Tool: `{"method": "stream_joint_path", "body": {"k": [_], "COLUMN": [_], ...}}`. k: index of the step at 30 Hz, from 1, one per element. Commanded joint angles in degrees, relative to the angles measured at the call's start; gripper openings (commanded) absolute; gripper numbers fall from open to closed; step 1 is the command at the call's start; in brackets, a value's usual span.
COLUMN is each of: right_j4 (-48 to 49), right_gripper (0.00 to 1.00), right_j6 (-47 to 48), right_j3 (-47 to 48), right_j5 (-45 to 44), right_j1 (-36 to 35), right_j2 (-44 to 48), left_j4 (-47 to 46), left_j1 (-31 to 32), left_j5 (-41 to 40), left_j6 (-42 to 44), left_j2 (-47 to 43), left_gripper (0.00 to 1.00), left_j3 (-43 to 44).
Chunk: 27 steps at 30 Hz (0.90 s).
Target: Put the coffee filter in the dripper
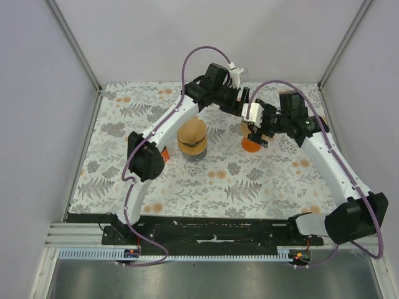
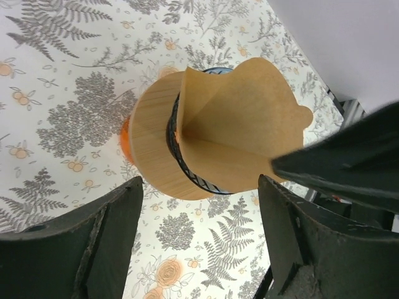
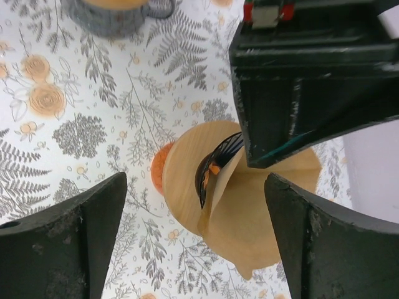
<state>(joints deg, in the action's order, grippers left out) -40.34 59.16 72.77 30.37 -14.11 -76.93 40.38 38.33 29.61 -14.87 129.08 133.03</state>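
Over floral table (image 1: 262, 180), left pincer (image 2: 201, 196) and right pincer (image 3: 194, 190) gape wide beside filter (image 2: 249, 124).

Filter (image 2: 249, 118) plain tan; dripper (image 2: 153, 149) pale wood with black ribbing and orange base; cloth (image 1: 249, 187) white, printed with grey ferns and orange blossoms; cup (image 3: 118, 15) grey, at twelve o'clock in the right wrist view.
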Motion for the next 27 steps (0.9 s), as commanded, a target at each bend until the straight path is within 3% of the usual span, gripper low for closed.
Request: {"method": "stream_joint_path", "body": {"k": [1, 5, 9, 13, 18, 22, 27], "right_j4": [4.12, 9.12, 18.25, 23.80, 33.20, 34.27, 34.89], "right_gripper": [0.98, 0.98, 0.98, 0.98, 0.98, 0.98, 0.98], "right_j6": [-4.12, -13.51, -33.97, -48.66, -67.65, -72.16, -75.85], "right_j3": [1.76, 2.37, 2.37, 2.29, -6.22, -12.03, -16.34], "right_j5": [7.15, 10.58, 6.83, -1.87, -8.82, -15.23, -29.64], "right_j1": [0.04, 1.62, 6.45, 13.47, 24.37, 29.04, 29.58], "right_j2": [4.94, 7.66, 8.99, 8.55, 11.88, 11.71, 9.96], "left_j4": [1.01, 2.24, 4.09, 2.87, -1.70, -7.14, -11.63], "left_j1": [-0.97, -2.99, -6.15, -12.81, -25.03, -34.52, -43.84], "left_j5": [-2.97, -4.20, -7.71, -10.79, -11.85, -15.09, -20.20], "left_j6": [4.85, 7.13, 10.39, 11.27, 9.34, 11.70, 16.89], "left_j2": [-5.06, -7.69, -11.82, -18.14, -26.84, -34.49, -39.51], "left_gripper": [0.81, 0.83, 0.84, 0.84, 0.84, 0.84, 0.89], "left_j3": [3.72, 4.34, 3.03, -4.43, -18.22, -30.61, -42.40]}}
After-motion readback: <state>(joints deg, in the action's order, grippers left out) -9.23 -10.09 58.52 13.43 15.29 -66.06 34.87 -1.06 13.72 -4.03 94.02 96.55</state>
